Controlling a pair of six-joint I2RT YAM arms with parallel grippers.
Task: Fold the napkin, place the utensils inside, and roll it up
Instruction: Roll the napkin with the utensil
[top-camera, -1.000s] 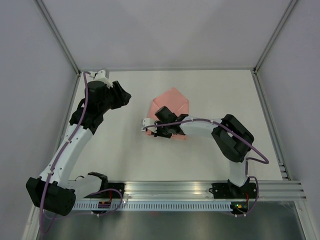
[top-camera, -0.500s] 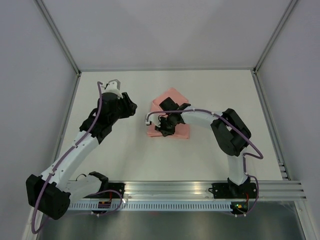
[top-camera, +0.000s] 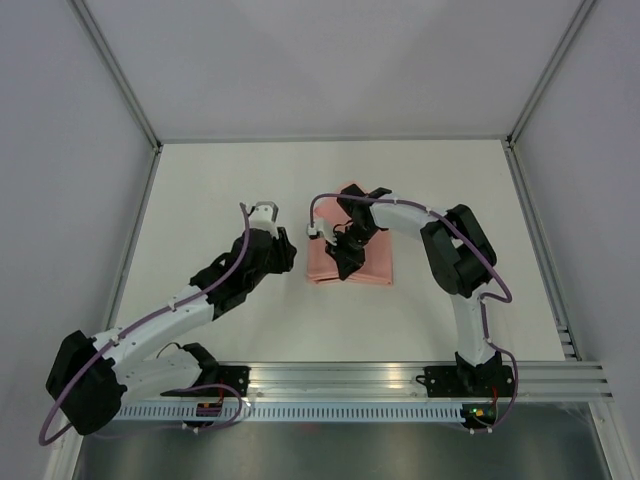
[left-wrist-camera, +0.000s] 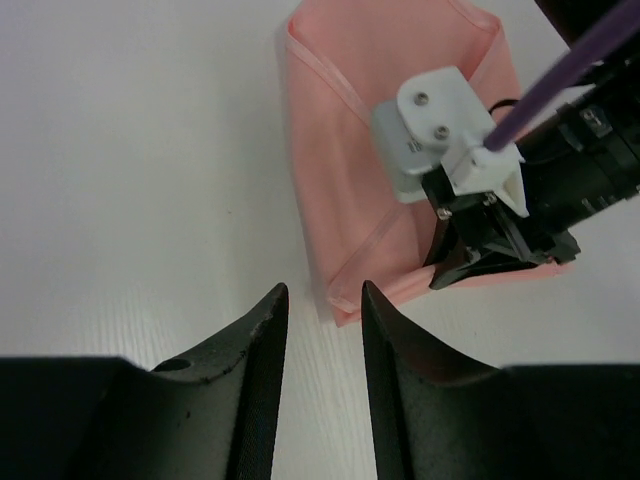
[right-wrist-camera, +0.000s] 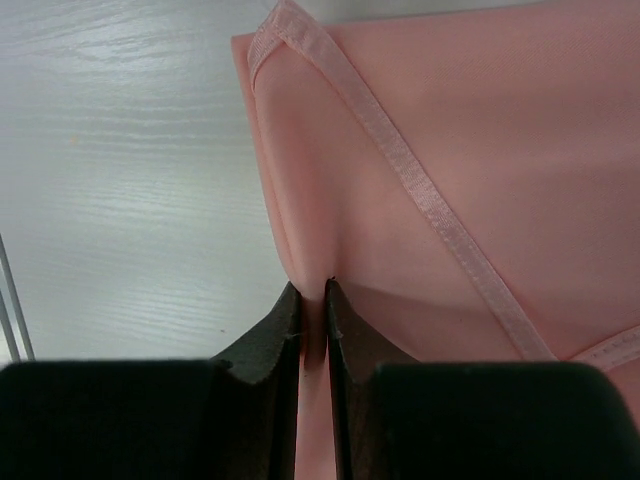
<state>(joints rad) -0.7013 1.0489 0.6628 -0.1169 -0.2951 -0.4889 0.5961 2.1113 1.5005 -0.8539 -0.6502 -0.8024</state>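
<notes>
The pale pink napkin (top-camera: 368, 262) lies folded near the table's middle, its hemmed edges showing (right-wrist-camera: 480, 150). My right gripper (right-wrist-camera: 313, 290) is shut on a pinched fold at the napkin's near-left edge, and from above it sits over the cloth's left part (top-camera: 340, 262). My left gripper (left-wrist-camera: 320, 300) is open with nothing between its fingers, over the bare table just short of the napkin's corner (left-wrist-camera: 345, 305). In the top view the left gripper (top-camera: 289, 256) is beside the cloth's left edge. The utensils are out of view.
White tabletop (top-camera: 220, 200) with pale walls around it and a metal rail (top-camera: 400, 375) along the near edge. The right wrist's white camera mount (left-wrist-camera: 440, 130) and purple cable hang over the napkin in the left wrist view.
My left arm has swung from the far left in towards the napkin, its jaws narrowing. My right gripper has carried the pinched fold a little to the right, and the cloth now lies as a neater rectangle.
</notes>
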